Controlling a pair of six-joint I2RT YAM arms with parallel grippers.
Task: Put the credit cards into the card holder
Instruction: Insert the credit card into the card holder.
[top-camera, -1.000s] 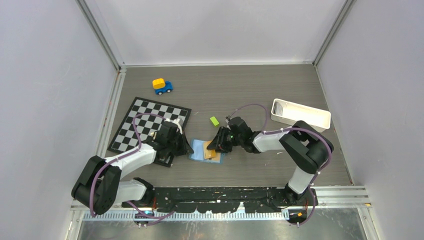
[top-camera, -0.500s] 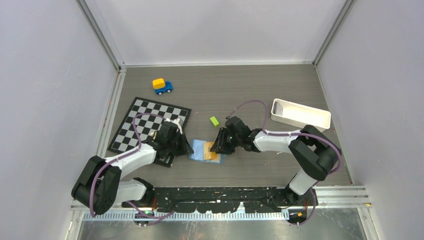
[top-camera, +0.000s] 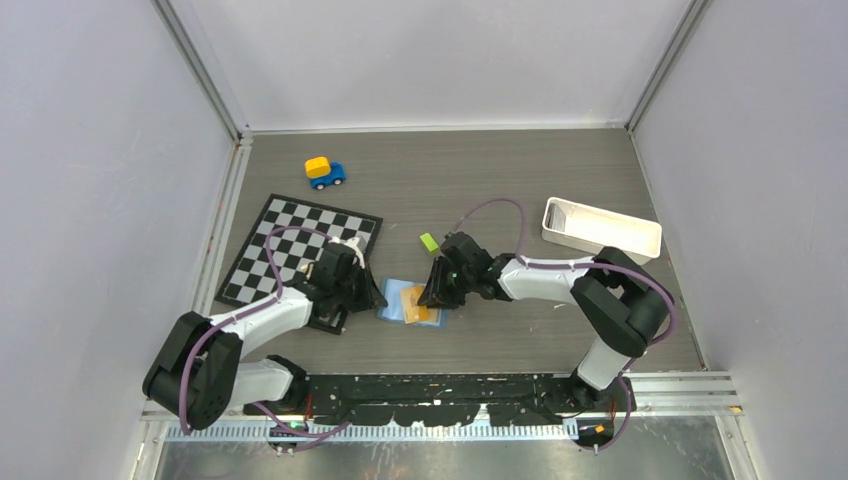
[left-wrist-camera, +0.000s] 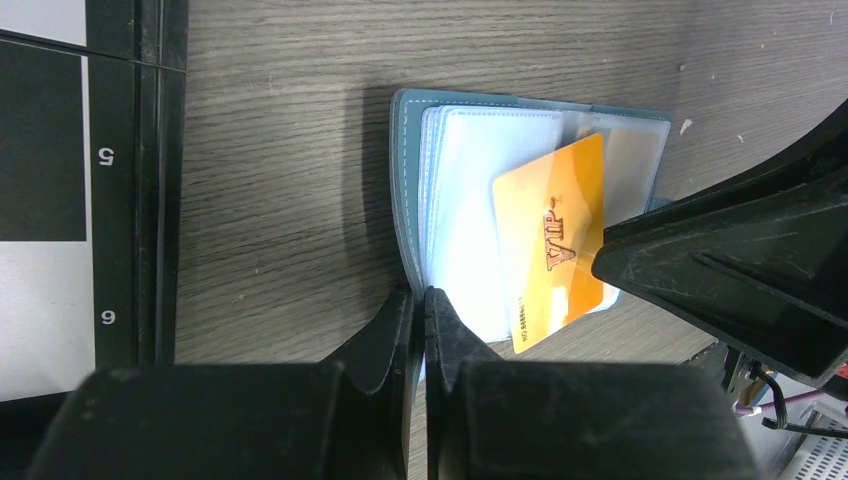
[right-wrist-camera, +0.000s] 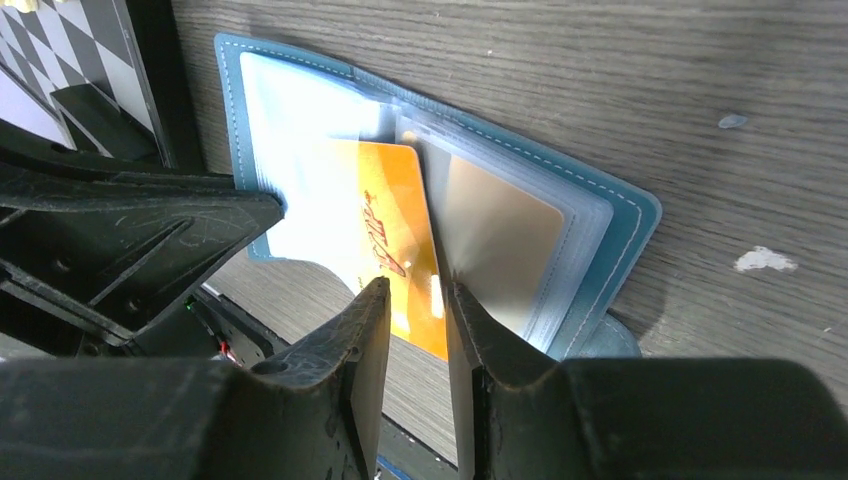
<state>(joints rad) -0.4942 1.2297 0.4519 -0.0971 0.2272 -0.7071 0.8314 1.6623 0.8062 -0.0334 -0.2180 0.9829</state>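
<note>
Card holder (left-wrist-camera: 405, 180): open, sleeves up, flat on table just beside chessboard (top-camera: 300, 245).
L gripper (left-wrist-camera: 421, 300): jaws closed tight, pinching holder's edge.
R gripper (right-wrist-camera: 412, 300): jaws part-open, narrow gap, tips straddling the end of the orange card (right-wrist-camera: 395, 210); can't tell if they touch it.
Orange card: slanted across the sleeves, one end past holder's edge.
Tan card (right-wrist-camera: 495, 240): inside a sleeve.
</note>
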